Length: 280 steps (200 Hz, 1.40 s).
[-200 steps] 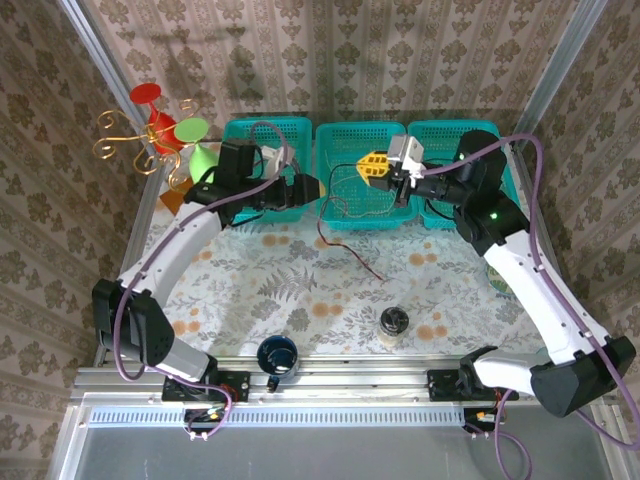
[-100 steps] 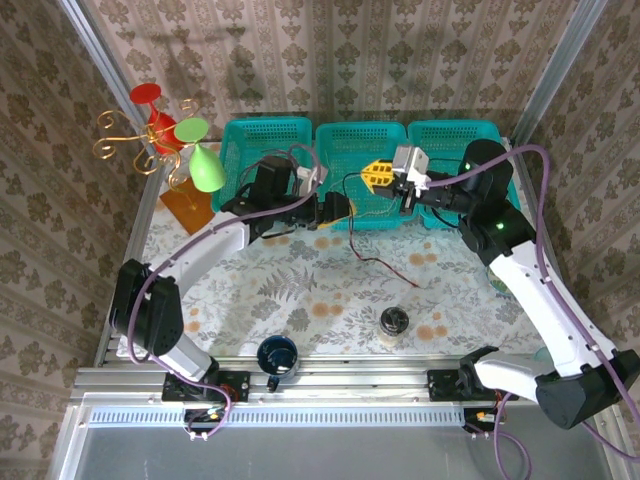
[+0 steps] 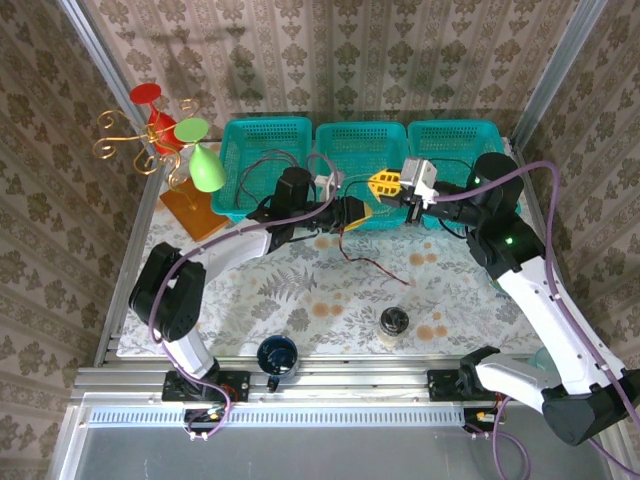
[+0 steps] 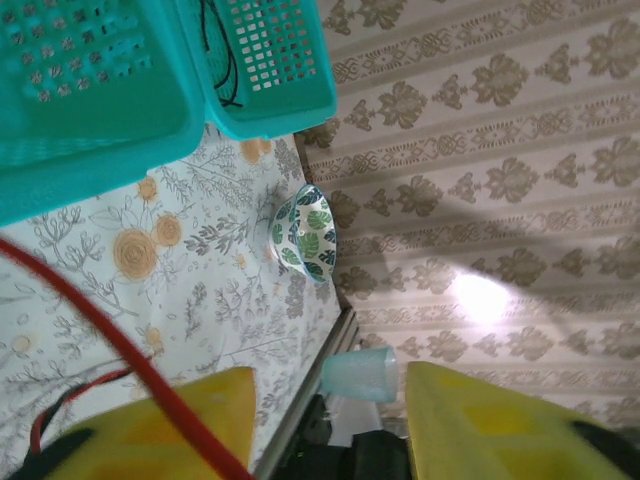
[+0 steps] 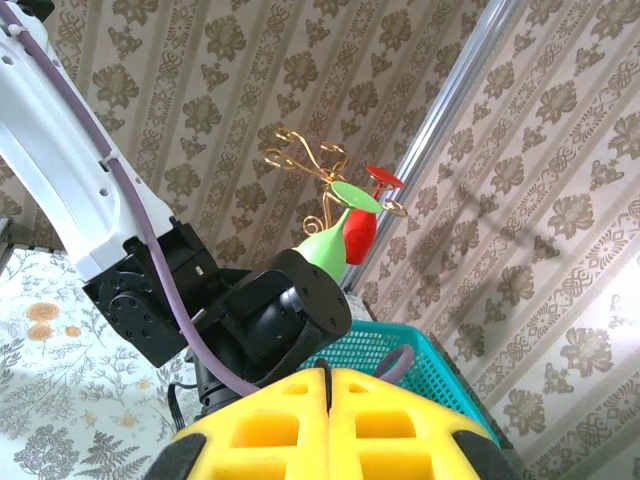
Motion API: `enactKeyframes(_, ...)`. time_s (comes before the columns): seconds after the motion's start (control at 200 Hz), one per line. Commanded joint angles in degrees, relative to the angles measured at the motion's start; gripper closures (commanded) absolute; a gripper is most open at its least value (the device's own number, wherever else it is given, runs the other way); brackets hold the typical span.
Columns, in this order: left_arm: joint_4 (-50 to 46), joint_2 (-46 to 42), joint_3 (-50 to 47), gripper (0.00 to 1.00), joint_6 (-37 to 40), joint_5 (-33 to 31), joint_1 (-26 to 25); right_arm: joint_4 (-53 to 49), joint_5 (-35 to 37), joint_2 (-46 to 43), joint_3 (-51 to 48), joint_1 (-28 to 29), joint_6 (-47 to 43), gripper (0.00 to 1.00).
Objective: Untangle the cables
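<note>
In front of the middle basket [image 3: 360, 127] the left gripper [image 3: 356, 212] gapes, the dark red cable [image 3: 385, 268] draped over one finger, likely awaiting a pinch, while above that basket's right side the right gripper [image 3: 383, 184] is clenched, perhaps anchoring the far end.

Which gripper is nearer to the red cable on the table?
Left. The left gripper is at the red cable; the right gripper is farther back, above the middle basket.

Baskets [image 3: 264, 124]: perforated teal plastic, slight sheen. Red cable [image 4: 95, 322]: smooth plastic sheath. Tablecloth [image 3: 290, 290]: matt printed cloth.
</note>
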Motion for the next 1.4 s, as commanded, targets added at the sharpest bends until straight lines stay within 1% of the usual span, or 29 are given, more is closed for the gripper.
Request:
enactKeyframes(0.0, 0.98, -1.00, 0.98, 0.78, 1.36, -1.15, 0.15, 0.04, 1.98, -1.66, -0.98, -0.21, -0.97, 1.00)
enactKeyframes(0.115, -4.71, -2.62, 2.91, 0.85, 5.77, -3.42, 0.36, 1.15, 2.75, -3.17, -2.49, -1.07, -0.26, 1.00)
enactKeyframes(0.23, -7.59, -4.62, 3.78, 1.00, 8.55, -6.06, 0.89, 3.29, 3.80, -5.13, -4.93, -2.77, 2.51, 1.00)
enactKeyframes(0.3, -9.95, -6.19, 4.53, 1.00, 10.76, -7.71, 1.25, 6.06, 4.70, -6.48, -7.27, -4.61, 5.42, 1.00)
enactKeyframes(0.32, -10.62, -6.71, 4.72, 1.00, 11.43, -9.75, 1.25, 7.22, 4.84, -6.91, -8.06, -5.21, 6.47, 1.00)
enactKeyframes(0.4, -13.33, -8.80, 5.25, 1.00, 13.88, -12.65, 1.61, 10.95, 4.85, -8.54, -10.68, -7.33, 9.99, 1.00)
enactKeyframes(0.5, -13.69, -10.86, 4.97, 1.00, 14.68, -14.63, 2.03, 11.92, 5.55, -10.13, -12.71, -8.41, 11.24, 1.00)
enactKeyframes(0.59, -13.92, -12.57, 4.60, 1.00, 15.25, -15.63, 2.37, 14.60, 6.60, -10.81, -14.78, -9.63, 14.79, 1.00)
enactKeyframes(0.695, -15.27, -15.73, 3.73, 1.00, 17.25, -20.32, 2.99, 19.89, 9.69, -10.72, -17.53, -12.03, 21.01, 1.00)
enactKeyframes(0.79, -16.12, -19.91, 2.74, 1.00, 21.27, -27.51, 3.34, 20.18, 14.84, -10.19, -18.09, -13.19, 23.97, 1.00)
enactKeyframes(0.92, -18.48, -25.47, 2.48, 1.00, 27.20, -36.45, 3.36, 17.19, 28.02, -10.47, -17.49, -13.53, 24.82, 1.00)
enactKeyframes(1.05, -21.91, -29.92, 3.07, 1.00, 33.21, -43.72, 3.54, 14.92, 37.64, -11.16, -17.23, -14.77, 25.22, 1.00)
enactKeyframes(1.24, -27.07, -36.20, 3.60, 1.00, 42.69, -52.93, 3.71, 15.28, 45.12, -11.14, -19.19, -20.26, 29.16, 1.00)
enactKeyframes(1.31, -28.36, -38.59, 3.30, 1.00, 44.98, -55.66, 4.08, 15.45, 47.64, -10.79, -19.95, -22.26, 30.01, 1.00)
enactKeyframes(1.395, -29.41, -41.74, 3.10, 1.00, 46.76, -57.87, 4.76, 15.53, 48.50, -10.30, -20.69, -25.24, 31.76, 1.00)
